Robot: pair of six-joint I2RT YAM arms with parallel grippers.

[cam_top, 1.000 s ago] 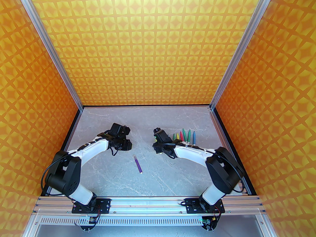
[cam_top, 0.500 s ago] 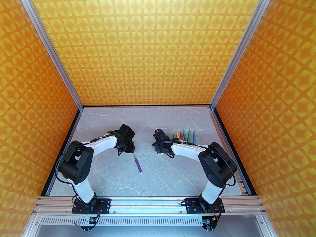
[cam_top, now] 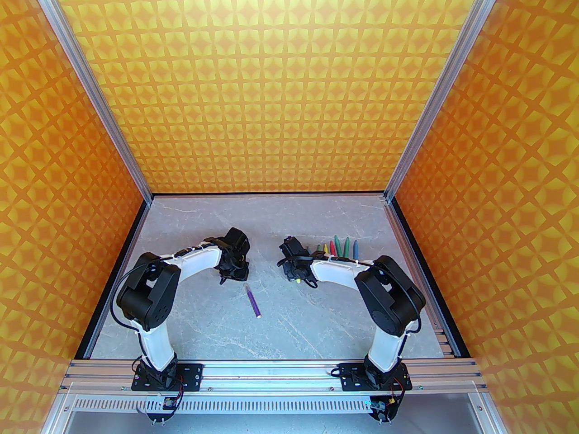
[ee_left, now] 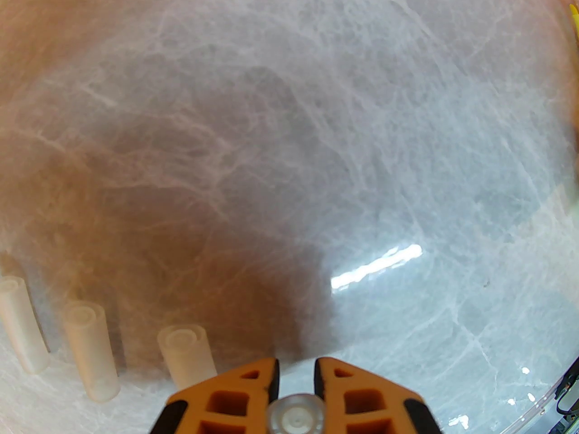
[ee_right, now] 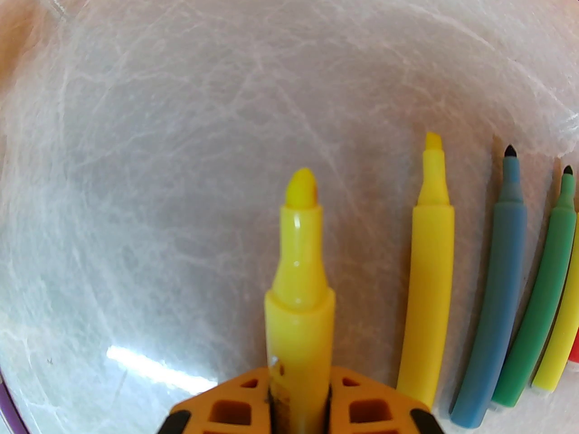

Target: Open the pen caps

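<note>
- Left gripper (ee_left: 296,369): elbow up, angled down, clamped on cap (ee_left: 296,416); three loose caps (ee_left: 90,351) lying nearby.
- Right gripper (ee_right: 299,375): same pose, clamped on yellow pen (ee_right: 298,260), tip bare; uncapped pens (ee_right: 493,287) just beside.

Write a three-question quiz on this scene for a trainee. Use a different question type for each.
1. True or false: the right gripper is shut on a yellow pen whose tip is bare.
2. What does the left gripper hold? A) a purple pen B) a clear cap C) nothing
3. Fill in: the capped pen lying alone at mid-table has a ____ barrel.
Key: 1 true; 2 B; 3 purple.
</note>
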